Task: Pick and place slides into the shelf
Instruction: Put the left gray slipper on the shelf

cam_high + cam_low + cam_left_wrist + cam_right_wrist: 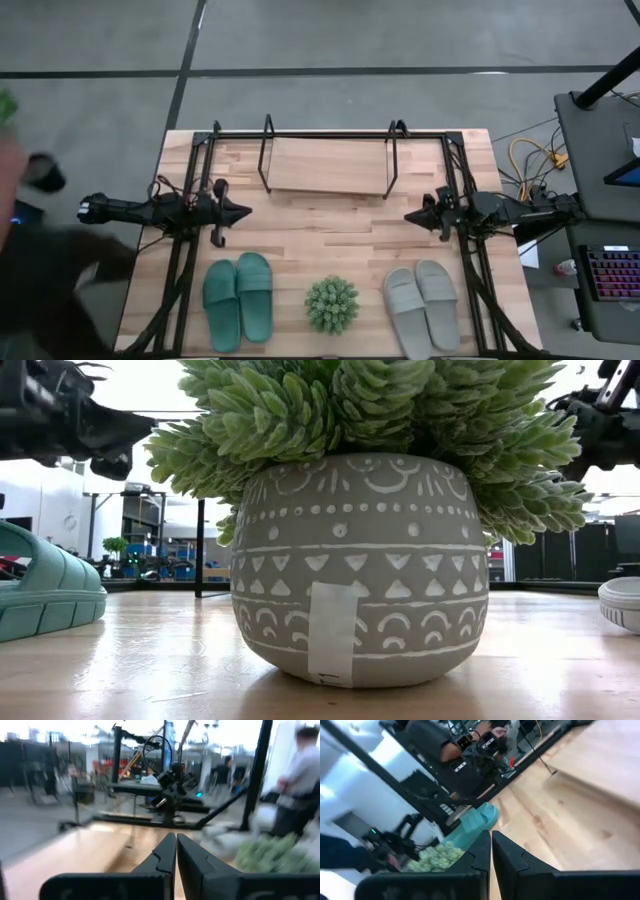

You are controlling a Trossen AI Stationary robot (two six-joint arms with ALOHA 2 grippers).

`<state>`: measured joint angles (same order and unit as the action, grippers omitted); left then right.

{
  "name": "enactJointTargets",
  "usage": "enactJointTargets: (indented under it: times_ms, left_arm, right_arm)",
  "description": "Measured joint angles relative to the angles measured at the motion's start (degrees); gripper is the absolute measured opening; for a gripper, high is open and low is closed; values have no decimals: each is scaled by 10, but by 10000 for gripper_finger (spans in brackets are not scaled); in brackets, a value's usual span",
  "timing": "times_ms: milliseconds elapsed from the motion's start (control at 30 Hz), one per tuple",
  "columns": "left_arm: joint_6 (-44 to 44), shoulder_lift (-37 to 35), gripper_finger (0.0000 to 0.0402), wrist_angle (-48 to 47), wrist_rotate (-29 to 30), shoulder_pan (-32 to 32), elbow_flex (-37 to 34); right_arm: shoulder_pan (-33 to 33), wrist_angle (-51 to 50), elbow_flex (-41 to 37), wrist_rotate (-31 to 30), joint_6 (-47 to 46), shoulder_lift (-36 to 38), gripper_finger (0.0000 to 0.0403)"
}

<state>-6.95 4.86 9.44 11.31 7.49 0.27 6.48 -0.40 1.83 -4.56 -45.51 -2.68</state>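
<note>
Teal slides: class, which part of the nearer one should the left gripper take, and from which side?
Probably the wide strap of the teal slide nearest the left gripper: it arches off the sole, leaving a gap for a finger. Come from above, since both lie flat, soles down.

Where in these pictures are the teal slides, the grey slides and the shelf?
teal slides (pixel 239 300): high view, between the pair's straps.
grey slides (pixel 421 308): high view, inner edge of the pair.
shelf (pixel 325 166): high view, wooden board base.
</note>
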Motion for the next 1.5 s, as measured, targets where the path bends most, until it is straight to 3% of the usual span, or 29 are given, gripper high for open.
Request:
enactJointTargets:
  times_ms: [367, 500, 900, 1067, 1267, 1500]
  left_arm:
    - [-458, 0, 0, 7, 0, 0, 0]
    - [-553, 0, 0, 7, 0, 0, 0]
    - [-607, 0, 0, 33, 15, 0, 0]
    - [-611, 0, 0, 40, 16, 0, 0]
    - [-613, 5, 0, 82, 16, 0, 0]
    - [-596, 45, 0, 98, 16, 0, 21]
  right_arm:
    - [0, 36, 0, -11, -189, 0, 9]
    - [0, 42, 0, -50, -240, 0, 9]
    - [0, 42, 0, -138, -281, 0, 9]
    - [0, 52, 0, -137, -287, -1, 9]
    - [0, 144, 0, -135, -228, -1, 9]
    - [0, 179, 0, -135, -211, -2, 9]
